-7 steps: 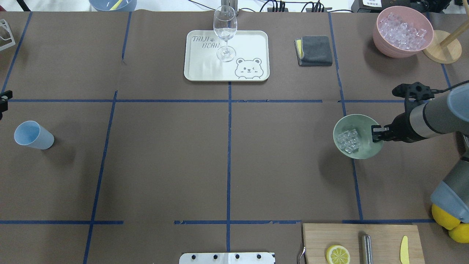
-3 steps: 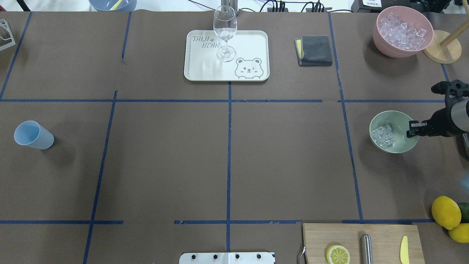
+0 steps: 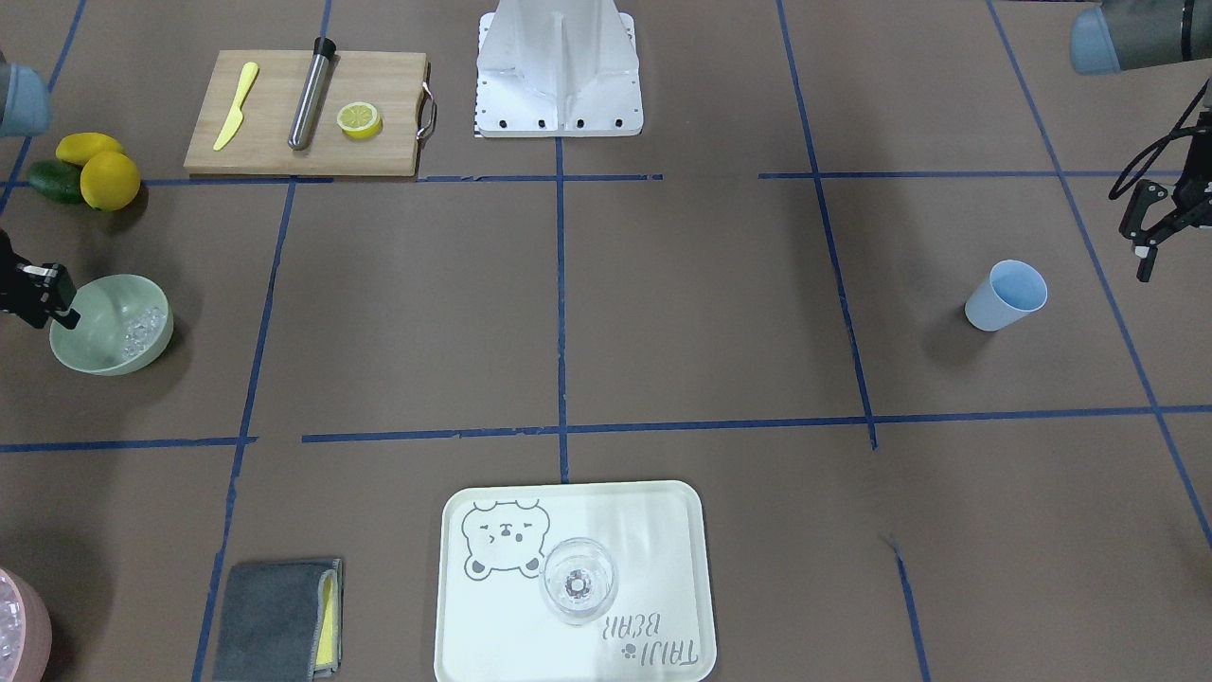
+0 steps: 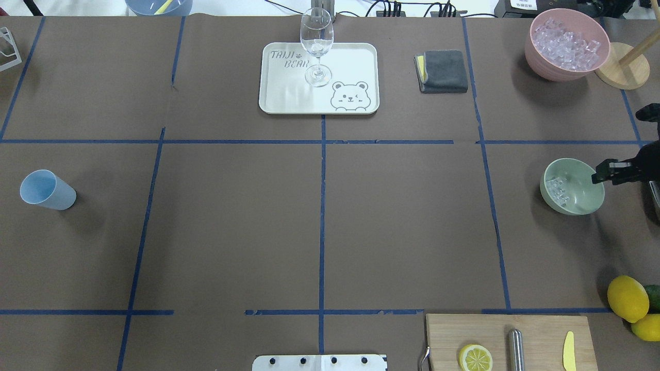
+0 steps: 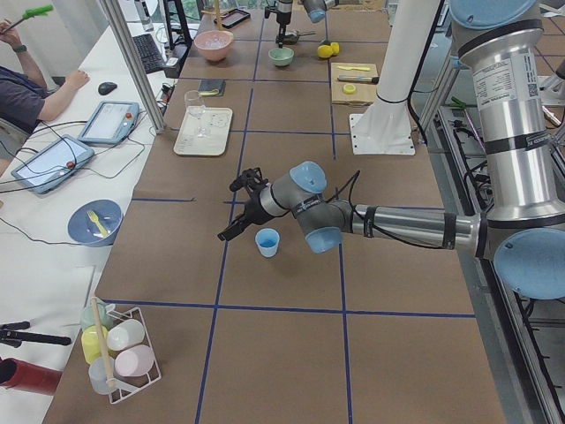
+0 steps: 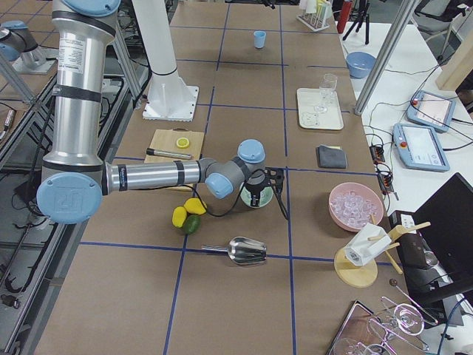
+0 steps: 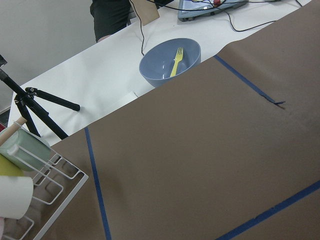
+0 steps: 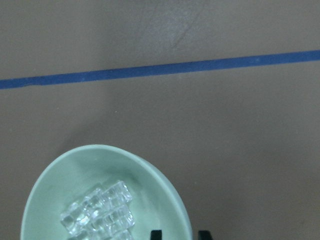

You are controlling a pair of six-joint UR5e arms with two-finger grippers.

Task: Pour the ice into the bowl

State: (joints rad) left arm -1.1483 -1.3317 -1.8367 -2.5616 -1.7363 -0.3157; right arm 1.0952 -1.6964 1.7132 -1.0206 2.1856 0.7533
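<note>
The pale sage-green bowl (image 4: 580,198) is at the table's right side, with the ice (image 4: 557,191), several small clear cubes, piled on the side away from my right gripper. My right gripper (image 4: 600,175) is opening at the bowl's near rim; the right wrist view shows the rim (image 8: 170,200) between the fingertips and the ice (image 8: 100,215) inside. The bowl (image 3: 104,355) and right gripper (image 3: 59,301) also show in the front view. My left gripper (image 3: 1132,254) hangs open and empty beside the upright, empty blue cup (image 3: 1006,296) at the table's left side (image 4: 47,189).
A pink bowl of ice (image 4: 567,44) and a wooden stand (image 4: 621,66) are at the back right. A wine glass (image 4: 316,46) stands on a tray (image 4: 356,62) beside a grey cloth (image 4: 442,71). Lemons (image 4: 626,298), a cutting board (image 4: 541,330) and a metal scoop (image 6: 247,251) are near the bowl.
My right gripper has carried the green bowl with its ice to the right, towards the table's right edge. The left gripper has left the overhead view's left edge.
</note>
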